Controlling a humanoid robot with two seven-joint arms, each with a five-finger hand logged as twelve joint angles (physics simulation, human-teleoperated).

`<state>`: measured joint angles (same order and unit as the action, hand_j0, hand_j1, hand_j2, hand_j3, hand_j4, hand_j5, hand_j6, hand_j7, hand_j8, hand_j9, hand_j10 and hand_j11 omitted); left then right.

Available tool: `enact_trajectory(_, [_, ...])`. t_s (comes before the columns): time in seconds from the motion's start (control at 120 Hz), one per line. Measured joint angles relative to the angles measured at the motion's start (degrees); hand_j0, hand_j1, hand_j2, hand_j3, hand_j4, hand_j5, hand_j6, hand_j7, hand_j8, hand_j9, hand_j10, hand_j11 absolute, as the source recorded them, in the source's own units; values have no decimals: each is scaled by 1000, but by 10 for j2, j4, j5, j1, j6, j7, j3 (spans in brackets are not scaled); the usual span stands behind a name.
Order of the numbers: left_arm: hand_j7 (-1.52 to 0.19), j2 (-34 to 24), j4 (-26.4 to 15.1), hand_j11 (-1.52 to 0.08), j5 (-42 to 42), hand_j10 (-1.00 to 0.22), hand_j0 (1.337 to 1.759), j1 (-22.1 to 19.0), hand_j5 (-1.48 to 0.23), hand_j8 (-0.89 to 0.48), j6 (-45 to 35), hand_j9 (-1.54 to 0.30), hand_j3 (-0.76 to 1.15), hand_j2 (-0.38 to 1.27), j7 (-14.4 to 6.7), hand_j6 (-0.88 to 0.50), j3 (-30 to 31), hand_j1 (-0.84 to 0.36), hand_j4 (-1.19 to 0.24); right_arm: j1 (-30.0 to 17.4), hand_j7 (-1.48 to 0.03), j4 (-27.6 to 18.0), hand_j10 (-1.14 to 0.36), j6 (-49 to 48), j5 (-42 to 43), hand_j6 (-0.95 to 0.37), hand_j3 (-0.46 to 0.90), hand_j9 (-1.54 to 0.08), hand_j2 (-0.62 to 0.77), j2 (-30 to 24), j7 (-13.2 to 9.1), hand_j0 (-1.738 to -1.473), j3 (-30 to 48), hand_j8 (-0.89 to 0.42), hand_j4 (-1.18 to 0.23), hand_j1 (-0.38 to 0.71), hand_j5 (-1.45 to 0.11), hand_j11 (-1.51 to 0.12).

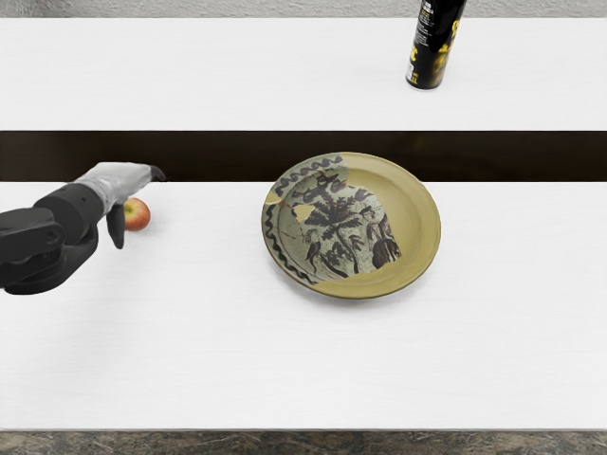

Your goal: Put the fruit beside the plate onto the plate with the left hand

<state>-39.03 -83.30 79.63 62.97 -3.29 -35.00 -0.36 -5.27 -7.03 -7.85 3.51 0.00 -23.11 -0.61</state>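
A small red and yellow apple lies on the white table, well to the left of the plate. The plate is olive yellow with a dark painted figure pattern and has nothing on it. My left hand comes in from the left edge and hovers over the apple, partly covering its left side. Its fingers are spread: the thumb hangs down beside the fruit and another fingertip points right above it. Nothing is grasped.
A black and yellow can stands upright on the far table at the upper right. A dark gap runs between the far table and the near one, just behind the apple and plate.
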Motion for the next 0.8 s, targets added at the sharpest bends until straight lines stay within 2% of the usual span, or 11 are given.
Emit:
enact_trajectory(0.267, [-321, 9, 31, -321, 1, -252, 1658, 5, -322, -254, 13, -321, 0, 53, 0, -254, 18, 56, -253, 0, 0, 0, 0, 0, 0, 0, 0, 0, 0, 0, 0, -1658, 0, 0, 0, -349, 0, 0])
enact_trajectory(0.542, [-442, 10, 43, -442, -4, -344, 1658, 17, -443, -346, 37, -442, 0, 72, 0, -346, 21, -56, -345, 0, 0, 0, 0, 0, 0, 0, 0, 0, 0, 0, 0, -1658, 0, 0, 0, -349, 0, 0])
enact_trajectory(0.8, [-492, 33, 57, -491, -2, -382, 1658, 15, -492, -383, 39, -491, 0, 80, 0, -383, 21, -101, -382, 0, 0, 0, 0, 0, 0, 0, 0, 0, 0, 0, 0, -1658, 0, 0, 0, -349, 0, 0])
